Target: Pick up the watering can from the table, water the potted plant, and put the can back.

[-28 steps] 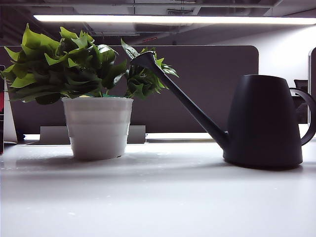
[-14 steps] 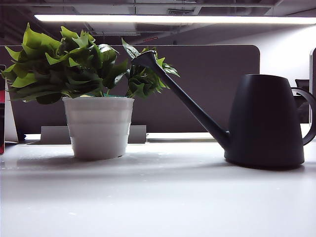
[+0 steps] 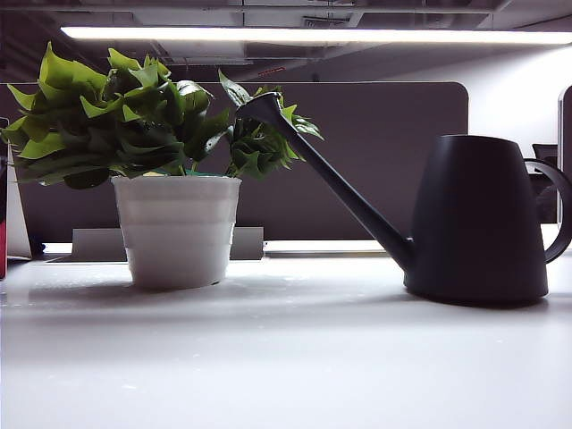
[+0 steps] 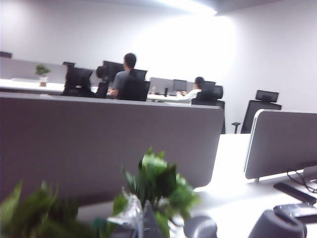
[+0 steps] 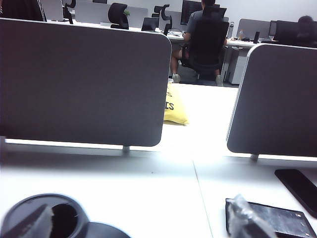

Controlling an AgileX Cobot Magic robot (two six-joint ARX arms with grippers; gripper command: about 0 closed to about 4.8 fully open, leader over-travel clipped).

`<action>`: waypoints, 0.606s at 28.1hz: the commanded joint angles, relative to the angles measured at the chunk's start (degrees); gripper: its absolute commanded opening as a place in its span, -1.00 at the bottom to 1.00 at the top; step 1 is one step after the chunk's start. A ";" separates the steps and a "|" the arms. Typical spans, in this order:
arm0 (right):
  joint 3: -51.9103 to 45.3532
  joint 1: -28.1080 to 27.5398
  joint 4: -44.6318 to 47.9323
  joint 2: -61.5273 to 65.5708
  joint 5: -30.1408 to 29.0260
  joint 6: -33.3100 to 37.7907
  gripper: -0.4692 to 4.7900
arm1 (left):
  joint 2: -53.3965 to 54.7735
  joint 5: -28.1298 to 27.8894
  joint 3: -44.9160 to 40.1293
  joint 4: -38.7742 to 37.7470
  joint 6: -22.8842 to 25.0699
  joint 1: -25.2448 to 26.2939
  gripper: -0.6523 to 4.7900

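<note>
**Opening reach: line up on the loop handle before closing**

Right pincer (image 5: 138, 225) released, fingertips (image 5: 245, 218) spread wide, held high over the tabletop (image 3: 286, 357) above the open mouth of the watering can (image 3: 478, 219). Left pincer (image 4: 143, 225) barely in frame above the potted plant (image 3: 174, 179); clenched shut. Neither visible in the exterior view.

Watering can upright on the tabletop, right of the plant, spout tip among the leaves, handle on the far side from the pot. Nothing grasped yet.

Best done, by judgement:
- Shift the right pincer off the mouth and toward the loop handle.
- Straddle the handle fully before clenching.
- Lift straight up first, so the spout clears the foliage without dragging the pot.
- Keep the left pincer clear of the spout's path.
</note>
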 commanded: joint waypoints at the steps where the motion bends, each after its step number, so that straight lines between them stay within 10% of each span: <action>1: 0.15 0.09 4.66 4.76 0.39 -0.50 0.99 | 5.07 0.94 4.70 1.33 -0.13 -0.52 -0.78; 7: -3.02 0.11 3.06 12.79 1.33 -4.39 0.99 | 11.26 -1.88 6.64 -0.13 2.29 -14.19 -0.78; 13: -12.26 0.07 16.98 18.40 1.36 -10.97 1.00 | 19.96 -16.52 6.64 -0.85 8.94 -35.98 -0.78; 17: -12.66 -0.04 31.89 30.21 1.55 -13.20 1.00 | 27.23 -13.92 6.64 0.11 8.92 -41.03 -0.78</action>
